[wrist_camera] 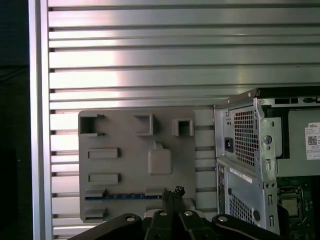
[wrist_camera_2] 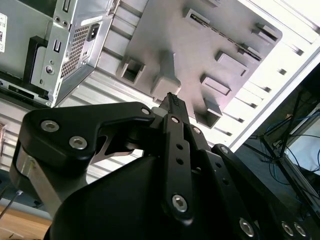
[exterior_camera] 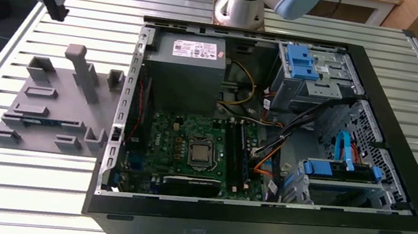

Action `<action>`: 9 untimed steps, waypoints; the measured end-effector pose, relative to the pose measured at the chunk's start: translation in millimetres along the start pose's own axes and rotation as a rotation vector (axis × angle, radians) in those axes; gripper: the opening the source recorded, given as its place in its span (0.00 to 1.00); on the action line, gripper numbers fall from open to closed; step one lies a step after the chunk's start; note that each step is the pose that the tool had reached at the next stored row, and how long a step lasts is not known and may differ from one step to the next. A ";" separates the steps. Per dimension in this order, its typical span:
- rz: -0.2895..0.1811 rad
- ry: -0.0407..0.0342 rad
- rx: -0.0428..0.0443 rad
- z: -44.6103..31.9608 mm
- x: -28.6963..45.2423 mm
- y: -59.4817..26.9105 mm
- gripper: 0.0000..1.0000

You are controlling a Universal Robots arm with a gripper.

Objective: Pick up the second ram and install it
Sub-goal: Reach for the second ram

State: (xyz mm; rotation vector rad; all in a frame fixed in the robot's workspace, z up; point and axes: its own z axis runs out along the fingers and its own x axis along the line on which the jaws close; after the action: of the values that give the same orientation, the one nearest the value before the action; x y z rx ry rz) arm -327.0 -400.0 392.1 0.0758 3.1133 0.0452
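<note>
Slatted table [exterior_camera: 51, 193] below; hovering well above tray [exterior_camera: 47, 100] with gripper [exterior_camera: 59, 10] pinched closed, empty. Lying in a tray slot, untouched: ram [wrist_camera: 125, 197]. Best, probably: spread jaws first, square up along ram, drop straight, clamp mid-length.

The exterior view is looking down from high and well back over the open black metal computer case [exterior_camera: 258, 231] and the grey plastic holder tray [exterior_camera: 50, 110] on the slatted silver table [exterior_camera: 19, 188]. The first wrist view is facing straight down past the black gripper [wrist_camera: 172, 192] onto that tray. The second wrist view is peering obliquely along the gripper, close in. All three are sharing the tray and the case's corner.
</note>
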 end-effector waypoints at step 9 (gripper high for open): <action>0.000 0.0000 0.0000 -0.2 8.2 -0.4 0.11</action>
State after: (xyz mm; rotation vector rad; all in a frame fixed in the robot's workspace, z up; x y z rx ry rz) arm -335.2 -400.0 392.1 0.0759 3.1134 0.0452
